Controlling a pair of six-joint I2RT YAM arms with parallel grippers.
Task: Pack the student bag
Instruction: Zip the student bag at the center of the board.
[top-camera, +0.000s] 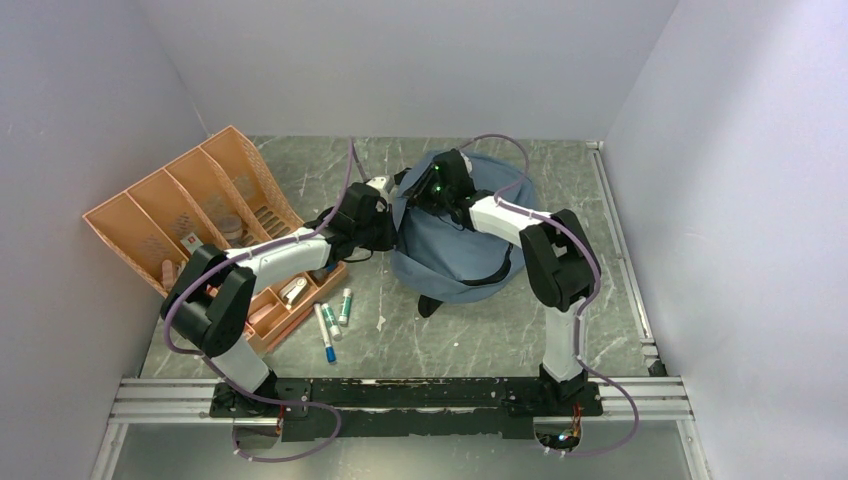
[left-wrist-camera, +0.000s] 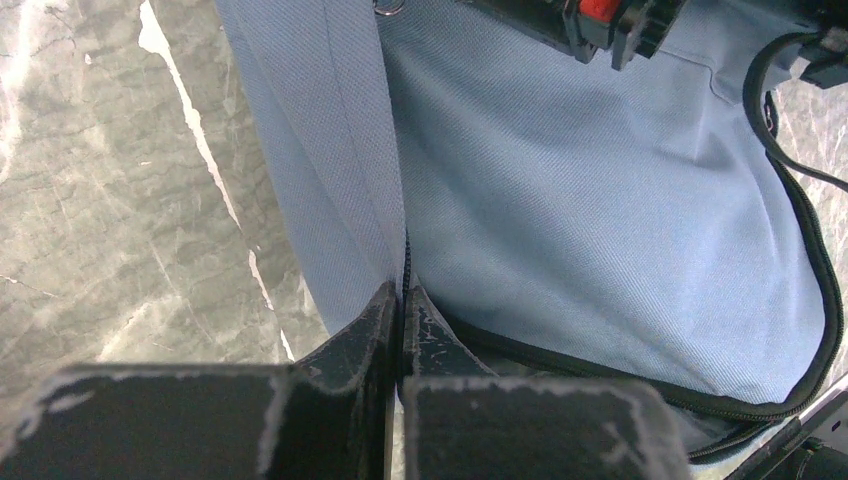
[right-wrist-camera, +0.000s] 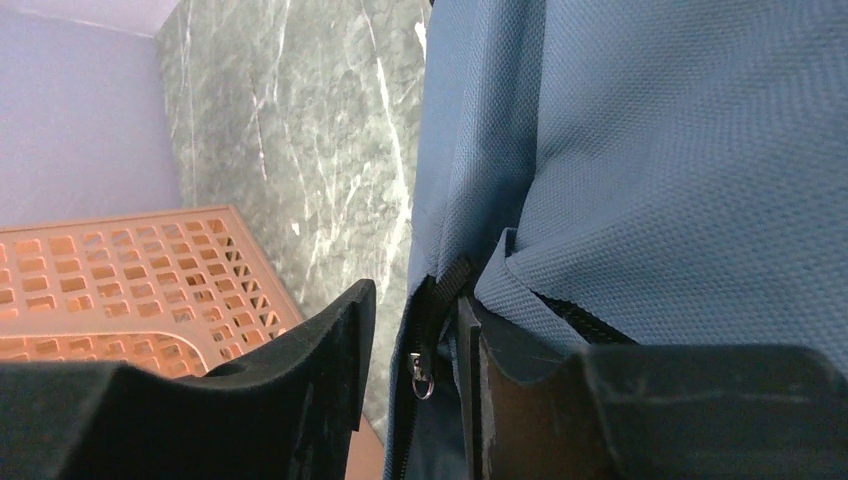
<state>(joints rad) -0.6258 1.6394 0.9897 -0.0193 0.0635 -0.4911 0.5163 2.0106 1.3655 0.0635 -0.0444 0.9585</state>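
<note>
**Student bag (top-camera: 455, 250):** it lies slumped on the tabletop (top-camera: 420, 345), just right of centre in the overhead frame. A black strap (top-camera: 432, 303) trails off its lower edge.

**Left gripper (top-camera: 393, 224):** it sits at the bag's left edge. In its wrist view the jaws are pressed together with no gap, pinching the blue fabric seam where the black zipper (left-wrist-camera: 600, 368) begins.

**Right gripper (top-camera: 440, 185):** it is over the bag's upper part. In its wrist view the jaws stand moderately apart. The zipper tape and its metal pull (right-wrist-camera: 420, 368) hang in the gap. Fabric lies against the jaw on the right of that frame, and the jaw on the left is clear of it.

**Surroundings:**
- An orange tray (top-camera: 190, 215) with compartments sits tilted at the left of the frame, with small items inside.
- The left forearm crosses the middle of the tray and hides part of it.
- Markers (top-camera: 327, 338) lie on the tabletop at lower centre-left, between tray and bag, touching neither.
- A small pale item (top-camera: 380, 322) lies near the markers, too small to identify.

**Obstruction:** both arms cover the bag's upper left from above, so its opening cannot be seen there.
</note>
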